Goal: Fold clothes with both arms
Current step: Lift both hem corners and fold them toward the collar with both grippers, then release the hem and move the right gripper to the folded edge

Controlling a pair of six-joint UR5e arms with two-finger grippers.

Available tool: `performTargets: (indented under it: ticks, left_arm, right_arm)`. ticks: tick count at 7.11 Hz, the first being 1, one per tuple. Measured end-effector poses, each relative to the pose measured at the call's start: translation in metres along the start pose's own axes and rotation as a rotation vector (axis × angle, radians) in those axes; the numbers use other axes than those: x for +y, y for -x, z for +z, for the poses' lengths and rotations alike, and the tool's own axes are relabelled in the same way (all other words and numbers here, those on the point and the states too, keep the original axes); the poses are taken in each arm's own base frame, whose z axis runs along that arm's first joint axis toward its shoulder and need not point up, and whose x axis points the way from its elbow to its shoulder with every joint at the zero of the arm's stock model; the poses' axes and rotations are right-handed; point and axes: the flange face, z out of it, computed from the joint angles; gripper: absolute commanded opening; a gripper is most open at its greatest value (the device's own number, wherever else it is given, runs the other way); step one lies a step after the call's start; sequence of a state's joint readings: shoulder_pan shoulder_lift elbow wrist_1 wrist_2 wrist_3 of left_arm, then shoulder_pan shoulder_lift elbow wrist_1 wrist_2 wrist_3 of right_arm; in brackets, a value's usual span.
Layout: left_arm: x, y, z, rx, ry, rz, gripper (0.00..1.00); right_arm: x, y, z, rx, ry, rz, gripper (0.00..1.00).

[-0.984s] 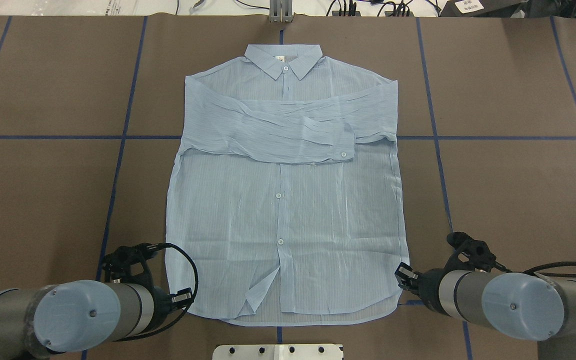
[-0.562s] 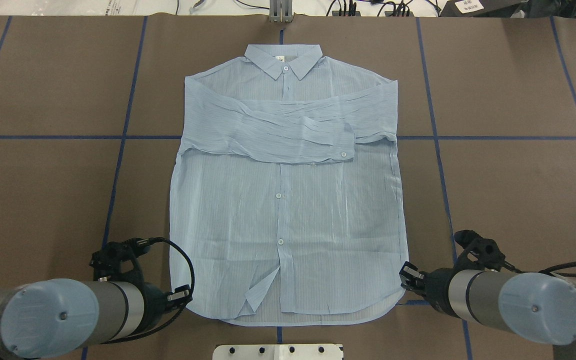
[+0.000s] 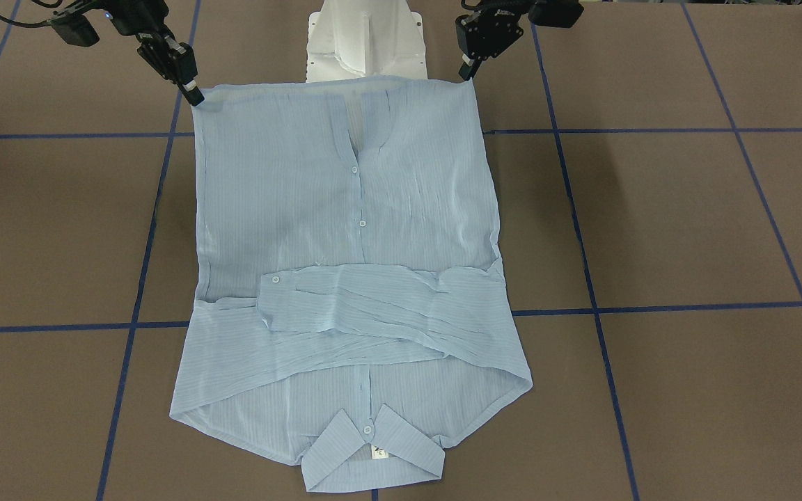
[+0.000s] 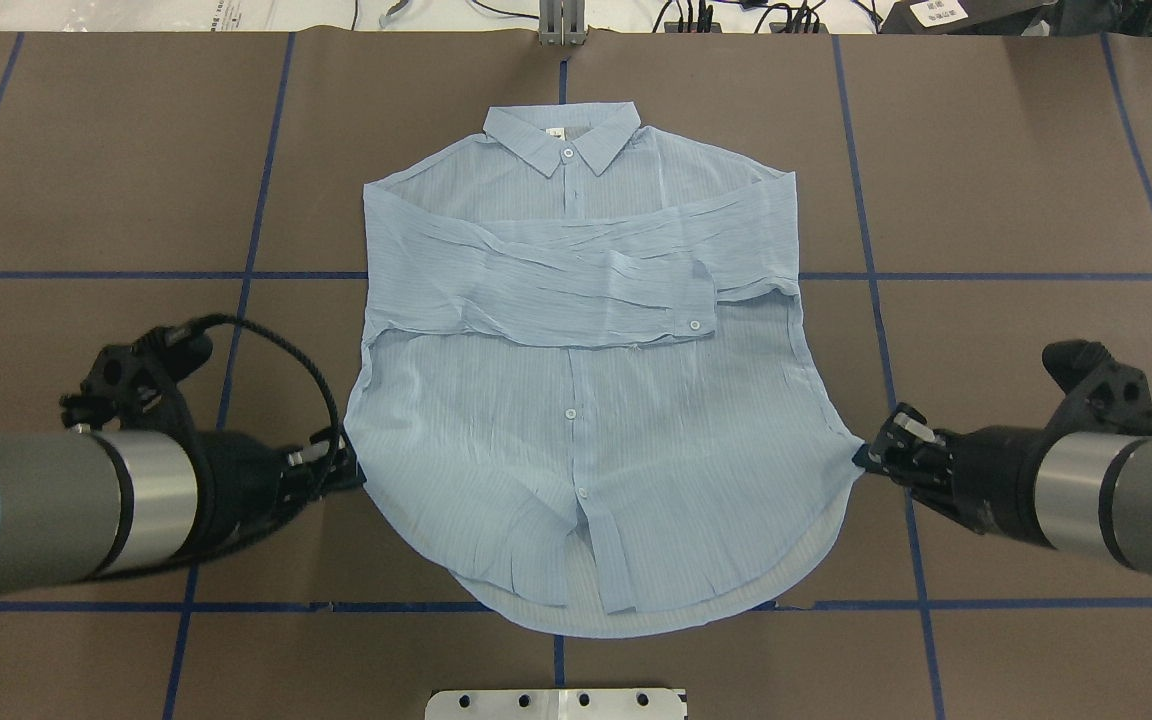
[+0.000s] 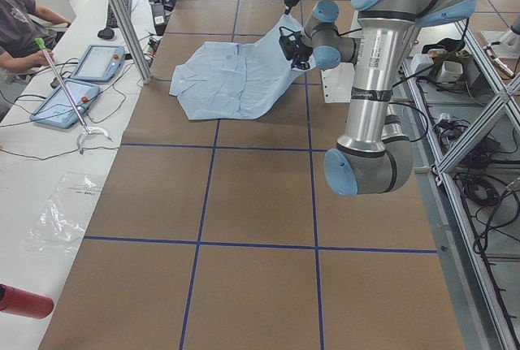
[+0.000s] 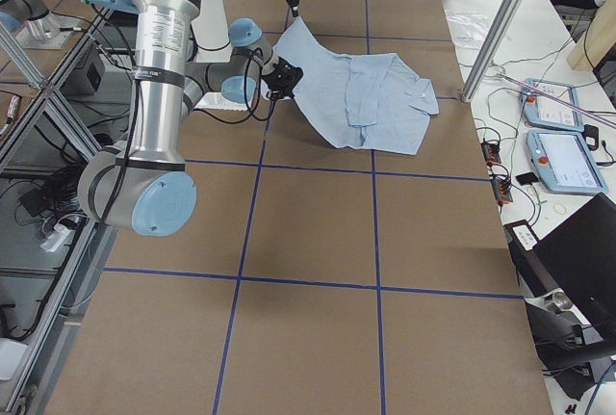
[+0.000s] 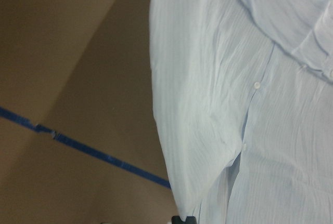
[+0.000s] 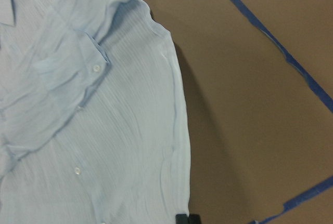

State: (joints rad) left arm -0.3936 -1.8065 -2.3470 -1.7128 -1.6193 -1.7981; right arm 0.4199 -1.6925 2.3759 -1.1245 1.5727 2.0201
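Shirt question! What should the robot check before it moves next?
1. Left gripper pinching a bottom corner of the shirt: ok.
2. Right gripper pinching the other bottom corner: ok.
3. Bottom edge lifted off the table: ok, the side views show it raised.
4. Sleeves lying folded across the chest: ok.
5. Collar flat at the far end: ok.
6. Front and back layers both pinched: cannot tell; the front gapes open near the bottom.

My left gripper (image 4: 348,470) and right gripper (image 4: 864,462) each pinch a raised hem corner of the pale-blue striped shirt (image 4: 576,430), stretched between the fingers (image 3: 189,85). Its sleeves lie crossed over the chest beyond them.
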Motion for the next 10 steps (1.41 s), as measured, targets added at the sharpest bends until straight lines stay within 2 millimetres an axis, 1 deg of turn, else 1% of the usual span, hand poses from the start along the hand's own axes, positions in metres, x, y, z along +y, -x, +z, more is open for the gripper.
performTargets:
  ticks: [1,2,3,4,5,6,7,8,9,10]
  left_arm:
    - [-0.045,-0.012,0.021,-0.019,-0.082,0.042,0.0]
    - [-0.09,-0.024,0.041,-0.044,-0.149,0.07,0.0]
    - [-0.133,-0.035,0.063,-0.056,-0.201,0.083,0.0]
    - [-0.173,-0.04,0.088,-0.051,-0.243,0.084,0.0]
    - [-0.207,-0.044,0.115,-0.046,-0.274,0.082,0.0]
    - [-0.237,-0.048,0.144,-0.041,-0.297,0.079,0.0]
    - [-0.264,-0.047,0.173,-0.036,-0.315,0.079,0.0]
    - [-0.285,-0.047,0.201,-0.04,-0.326,0.083,0.0]
    - [-0.3,-0.048,0.229,-0.048,-0.333,0.085,0.0]
    - [-0.311,-0.043,0.25,-0.059,-0.336,0.093,0.0]
  right_arm:
    - [-0.026,0.024,0.026,-0.017,-0.064,-0.028,0.0]
    - [-0.055,0.054,0.063,0.002,-0.128,-0.059,0.0]
    - [-0.09,0.087,0.093,0.027,-0.18,-0.086,0.0]
    - [-0.127,0.113,0.113,0.055,-0.209,-0.092,0.0]
    - [-0.157,0.134,0.134,0.084,-0.228,-0.089,0.0]
    - [-0.182,0.151,0.159,0.119,-0.248,-0.088,0.0]
    - [-0.203,0.164,0.191,0.167,-0.267,-0.089,0.0]
    - [-0.221,0.171,0.225,0.212,-0.287,-0.086,0.0]
    - [-0.235,0.171,0.252,0.229,-0.302,-0.086,0.0]
    - [-0.243,0.172,0.271,0.231,-0.308,-0.088,0.0]
